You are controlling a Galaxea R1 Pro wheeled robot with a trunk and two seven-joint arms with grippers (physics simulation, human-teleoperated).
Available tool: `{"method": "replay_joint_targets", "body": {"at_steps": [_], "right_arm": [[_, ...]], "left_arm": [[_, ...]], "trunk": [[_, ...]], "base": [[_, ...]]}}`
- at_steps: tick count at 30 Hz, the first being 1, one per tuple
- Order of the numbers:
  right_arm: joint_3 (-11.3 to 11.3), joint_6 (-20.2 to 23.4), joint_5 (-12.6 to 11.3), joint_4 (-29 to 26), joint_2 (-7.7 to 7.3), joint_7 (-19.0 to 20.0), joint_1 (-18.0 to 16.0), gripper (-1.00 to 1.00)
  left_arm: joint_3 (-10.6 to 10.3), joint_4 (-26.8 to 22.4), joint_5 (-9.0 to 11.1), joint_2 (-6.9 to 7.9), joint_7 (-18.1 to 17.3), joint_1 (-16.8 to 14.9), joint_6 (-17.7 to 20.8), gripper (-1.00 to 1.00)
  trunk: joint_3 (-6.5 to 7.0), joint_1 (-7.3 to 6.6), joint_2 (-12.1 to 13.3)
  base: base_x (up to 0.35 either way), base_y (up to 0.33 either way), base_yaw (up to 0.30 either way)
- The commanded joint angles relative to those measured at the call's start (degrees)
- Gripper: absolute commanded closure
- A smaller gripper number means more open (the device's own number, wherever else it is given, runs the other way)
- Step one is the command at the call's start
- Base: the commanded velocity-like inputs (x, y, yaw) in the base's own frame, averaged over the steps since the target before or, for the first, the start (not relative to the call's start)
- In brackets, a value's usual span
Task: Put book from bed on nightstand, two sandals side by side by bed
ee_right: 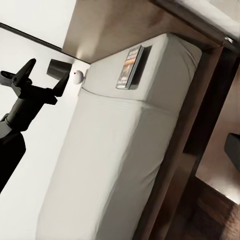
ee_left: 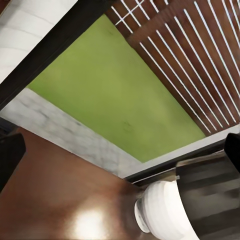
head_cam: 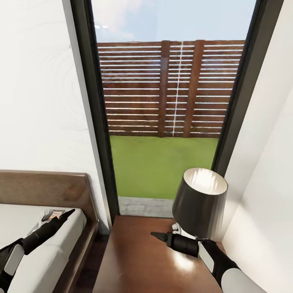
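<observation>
One nightstand (head_cam: pixel 138 260), two lamps (head_cam: pixel 199 203), one book (head_cam: pixel 53 214) on bed (head_cam: pixel 24 228).

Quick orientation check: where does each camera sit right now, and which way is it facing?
Head view: high, facing the window, looking down on nightstand, lamp and bed; both arms show, left gripper near the book, right gripper over the nightstand.
Left wrist view: faces nightstand, lamp and window; own fingers at the edges.
Right wrist view: faces bed and book; left gripper shows, open.
Shared: head and right wrist views both show the book.
</observation>
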Motion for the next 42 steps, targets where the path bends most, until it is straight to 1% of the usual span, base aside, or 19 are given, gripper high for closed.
{"method": "replay_joint_targets", "body": {"at_steps": [1, 7, 21, 25, 35, 37, 42], "right_arm": [[-0.1, 0.5, -0.3, 0.0, 0.01, 0.1, 0.0, -1.0], [-0.1, 0.5, -0.3, 0.0, -0.06, 0.1, 0.0, -1.0], [-0.1, 0.5, -0.4, 0.0, 0.01, 0.1, 0.0, -1.0], [-0.1, 0.5, -0.4, 0.0, 0.01, 0.1, 0.0, -1.0], [0.0, 0.5, -0.4, 0.0, 0.01, 0.1, 0.0, -1.0], [0.0, 0.5, -0.3, 0.0, 0.01, 0.1, 0.0, -1.0], [0.0, 0.5, -0.3, 0.0, 0.01, 0.1, 0.0, -1.0]], "left_arm": [[0.1, 0.0, 0.3, 0.0, -0.1, 0.0, 0.5, -1.0], [0.1, 0.0, 0.3, 0.0, -0.1, 0.0, 0.5, -1.0], [0.0, 0.0, 0.3, -0.04, -0.2, 0.0, 0.5, -1.0], [-0.8, 0.0, 0.3, -0.08, -0.2, 0.0, 0.4, -1.0], [-1.7, 0.0, 0.3, -0.09, -0.1, 0.0, 0.4, -1.0], [-2.2, 0.0, 0.4, -0.09, -0.1, 0.0, 0.4, -1.0], [-2.5, 0.0, 0.4, -0.09, -0.1, 0.0, 0.4, -1.0]], "trunk": [[-0.06, 0.0, 0.0], [-0.06, 0.0, 0.0], [-0.06, 0.0, 0.0], [-0.06, 0.0, 0.0], [-0.06, 0.0, 0.0], [-0.06, 0.0, 0.0], [-0.06, 0.0, 0.0]], "base": [[0.033, 0.0, 0.0], [0.101, 0.0, 0.0], [0.031, 0.0, 0.0], [0.155, 0.0, 0.0], [0.046, 0.0, 0.0], [0.233, 0.0, 0.0], [0.303, 0.037, 0.0]]}}
